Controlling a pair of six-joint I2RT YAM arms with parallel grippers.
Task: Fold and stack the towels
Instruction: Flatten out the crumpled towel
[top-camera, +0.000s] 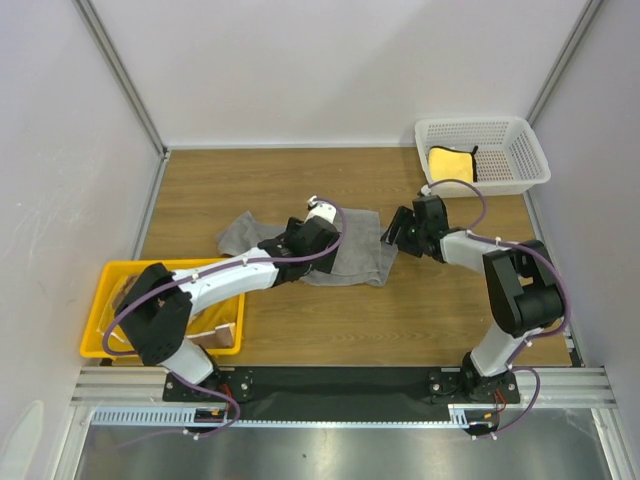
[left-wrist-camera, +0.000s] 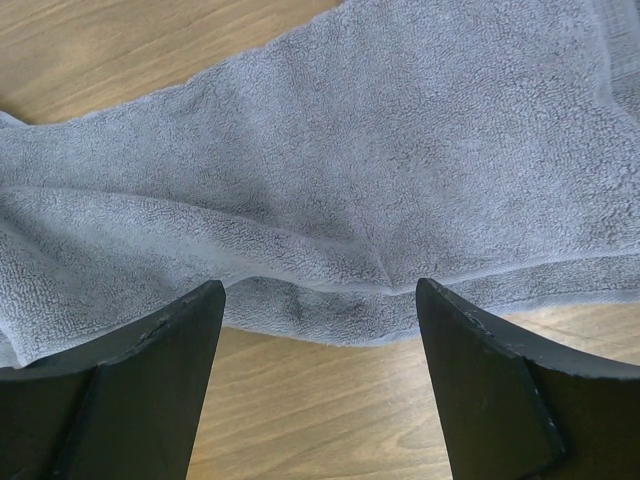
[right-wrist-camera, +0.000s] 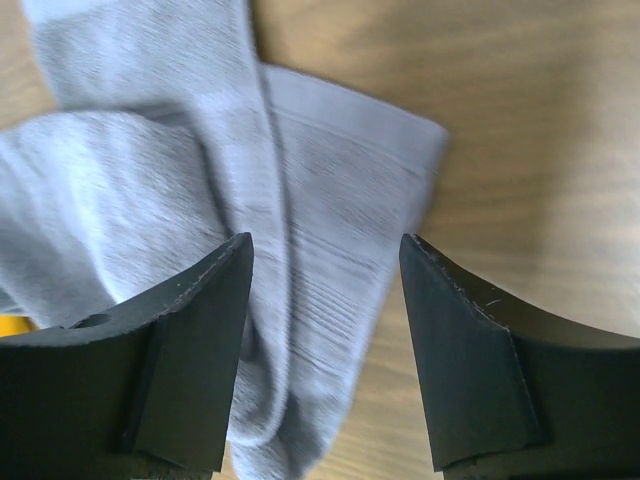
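Note:
A plain grey towel (top-camera: 352, 258) lies crumpled across the middle of the wooden table. My left gripper (top-camera: 290, 250) is low over its left half. In the left wrist view the left gripper (left-wrist-camera: 320, 295) is open, its fingers astride the grey towel's (left-wrist-camera: 330, 170) near hem, with bare wood between them. My right gripper (top-camera: 396, 236) is at the towel's right edge. In the right wrist view it (right-wrist-camera: 325, 245) is open too, and the grey towel's edge lies flat on the table between the fingers without being pinched. A yellow towel (top-camera: 452, 162) with a black edge lies folded in the basket.
The white mesh basket (top-camera: 520, 150) stands at the back right. A yellow plastic tray (top-camera: 110, 300) sits at the front left, with a tan and brown item (top-camera: 218, 335) in its near corner, mostly hidden by the left arm. Walls enclose the table's left, back and right.

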